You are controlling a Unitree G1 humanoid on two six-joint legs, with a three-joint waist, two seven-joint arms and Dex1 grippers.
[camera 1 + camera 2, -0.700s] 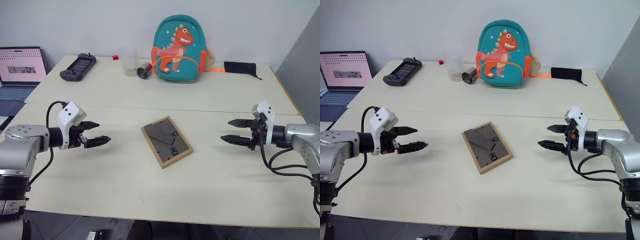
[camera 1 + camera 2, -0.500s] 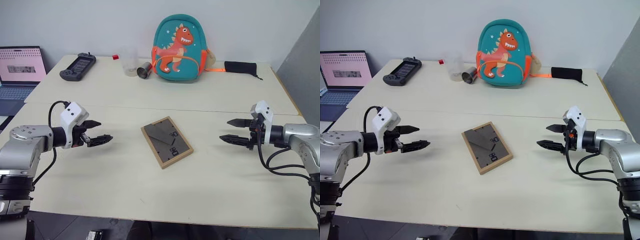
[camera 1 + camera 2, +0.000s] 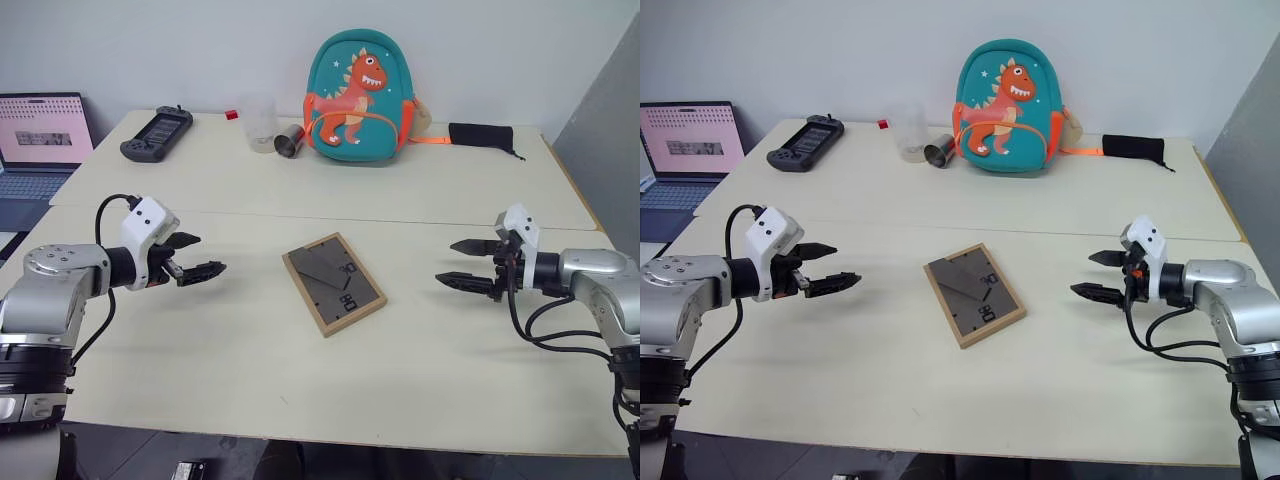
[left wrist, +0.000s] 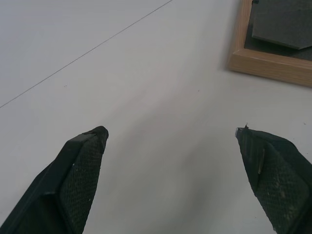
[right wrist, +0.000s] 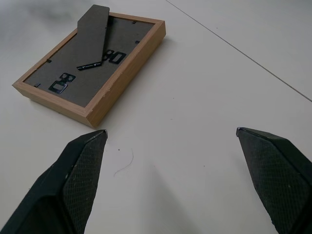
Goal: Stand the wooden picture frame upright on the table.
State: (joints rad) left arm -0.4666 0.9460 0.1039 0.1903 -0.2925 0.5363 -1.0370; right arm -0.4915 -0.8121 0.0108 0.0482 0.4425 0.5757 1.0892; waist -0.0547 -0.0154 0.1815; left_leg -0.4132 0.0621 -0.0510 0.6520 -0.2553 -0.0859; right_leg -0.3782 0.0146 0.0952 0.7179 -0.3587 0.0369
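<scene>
The wooden picture frame (image 3: 333, 283) lies flat and face down in the middle of the table (image 3: 420, 340), its dark back panel and folded stand facing up. The right wrist view shows the whole back of the picture frame (image 5: 92, 66); the left wrist view catches one wooden corner of the frame (image 4: 273, 66). My left gripper (image 3: 203, 256) hovers open over the table to the left of the frame, pointing toward it. On the frame's right, my right gripper (image 3: 462, 262) is open too and aims at it. Both grippers are empty and stand clear of the frame.
At the back of the table stand a teal dinosaur backpack (image 3: 358, 97), a clear cup (image 3: 260, 125), a metal cup on its side (image 3: 288, 141), a black handheld device (image 3: 156, 134) and a black pouch (image 3: 481, 136). A laptop (image 3: 40, 140) sits off the table's left.
The left gripper has edged forward and slightly inward. The right gripper has crept a little toward the frame. The frame has not moved.
</scene>
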